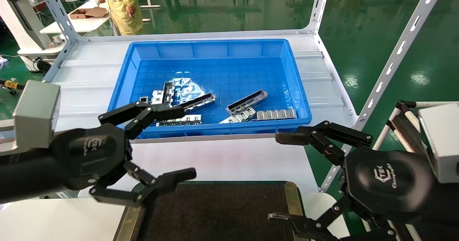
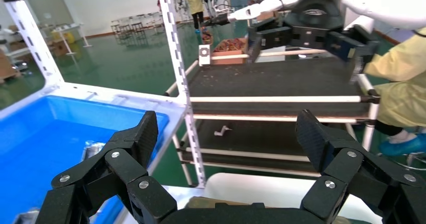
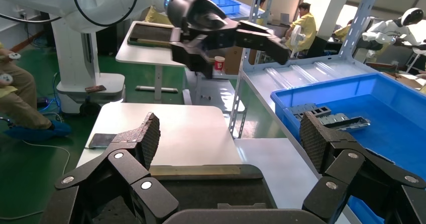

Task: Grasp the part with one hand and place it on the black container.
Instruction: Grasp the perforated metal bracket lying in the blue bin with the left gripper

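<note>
Now, in the head view: both claws spread wide and empty, left gripper (image 1: 157, 146) at lower left, right gripper (image 1: 283, 178) at lower right, each hovering over the near table. The part (image 1: 246, 102) lying tilted in the blue bin (image 1: 200, 51), just right of frame centre, touching flat silver strips (image 1: 276, 114) at its lower end; a second, similar rail (image 1: 198, 102) to its left, near the left fingertips. Black container (image 1: 215, 212) at bottom centre, bare.

In the left wrist view: fingers (image 2: 143, 133) apart, nothing between; bin at left edge.

In the right wrist view: fingers (image 3: 314, 138) likewise apart; the part perhaps the grey rail at right, hard to confirm.

Best to descend with one claw across the rail's narrow width, away from the strips, and lift level.
</note>
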Controlling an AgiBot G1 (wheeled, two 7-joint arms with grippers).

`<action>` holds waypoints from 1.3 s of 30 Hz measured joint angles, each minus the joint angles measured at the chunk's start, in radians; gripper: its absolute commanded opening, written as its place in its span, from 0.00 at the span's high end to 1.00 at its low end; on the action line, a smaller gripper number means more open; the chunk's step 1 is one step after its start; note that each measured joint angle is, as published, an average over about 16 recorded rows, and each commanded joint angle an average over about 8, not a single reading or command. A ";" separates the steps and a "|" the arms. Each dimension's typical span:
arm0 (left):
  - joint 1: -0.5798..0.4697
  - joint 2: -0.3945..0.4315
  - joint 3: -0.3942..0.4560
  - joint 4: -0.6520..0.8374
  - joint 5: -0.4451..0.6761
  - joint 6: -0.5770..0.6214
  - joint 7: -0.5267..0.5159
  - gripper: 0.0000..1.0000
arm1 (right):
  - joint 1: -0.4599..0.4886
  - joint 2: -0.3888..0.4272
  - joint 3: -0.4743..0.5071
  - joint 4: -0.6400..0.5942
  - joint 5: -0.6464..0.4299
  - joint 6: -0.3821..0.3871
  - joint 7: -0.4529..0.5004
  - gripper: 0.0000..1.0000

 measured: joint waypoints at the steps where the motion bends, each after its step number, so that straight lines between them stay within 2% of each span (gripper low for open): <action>1: -0.008 0.009 0.005 0.005 0.011 -0.008 0.002 0.00 | 0.000 0.000 0.000 0.000 0.000 0.000 0.000 0.00; 8: -0.079 0.088 0.051 0.069 0.107 -0.063 0.016 0.00 | 0.000 0.000 0.000 0.000 0.000 0.000 0.000 0.00; 15: -0.172 0.198 0.105 0.197 0.209 -0.114 0.048 0.00 | 0.000 0.000 0.000 0.000 0.000 0.000 0.000 0.00; 28: -0.339 0.428 0.174 0.570 0.345 -0.230 0.177 0.00 | 0.000 0.000 -0.001 0.000 0.001 0.000 0.000 0.00; 39: -0.455 0.600 0.204 0.893 0.413 -0.375 0.299 0.00 | 0.000 0.000 -0.001 0.000 0.001 0.000 -0.001 0.00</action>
